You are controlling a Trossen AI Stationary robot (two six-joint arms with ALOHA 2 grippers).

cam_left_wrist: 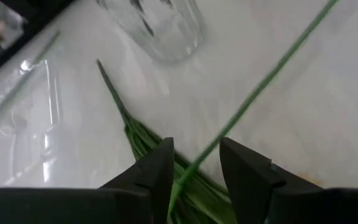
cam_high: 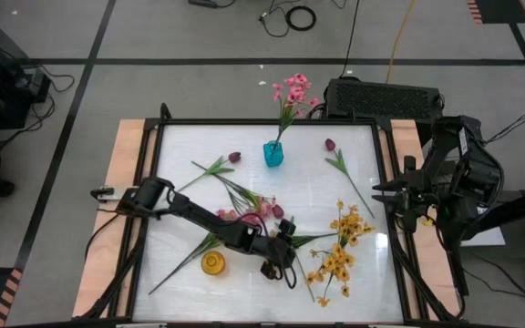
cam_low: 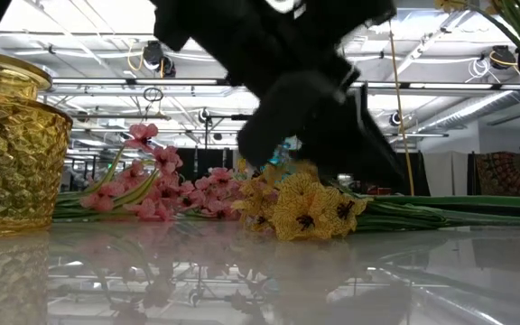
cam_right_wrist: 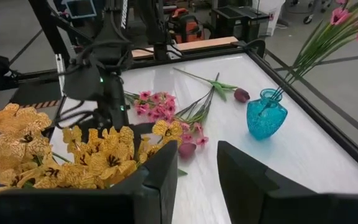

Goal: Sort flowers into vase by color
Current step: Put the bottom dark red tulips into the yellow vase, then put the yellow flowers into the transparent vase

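Note:
My left gripper [cam_high: 285,253] is low over the table's middle front, next to the yellow blossom sprays [cam_high: 340,248]. It is open, with one thin green stem [cam_left_wrist: 253,99] running between its fingers [cam_left_wrist: 196,146]; I cannot tell whether they touch it. Pink sprays [cam_high: 242,215] and a dark tulip bud [cam_high: 277,210] lie on the table just beyond it. One pink spray [cam_high: 292,91] stands with its stem in the blue vase [cam_high: 273,153]. Two more tulips [cam_high: 234,157] [cam_high: 330,144] lie near the far edge. My right gripper [cam_high: 381,196] waits only slightly open at the table's right edge.
A yellow glass vase [cam_high: 212,264] stands near the front edge, left of my left gripper. A clear glass vase [cam_left_wrist: 160,25] stands just ahead of the left gripper's fingers. Loose green leaves and stems [cam_left_wrist: 135,134] lie across the table's middle. A black frame [cam_high: 272,122] rims the table.

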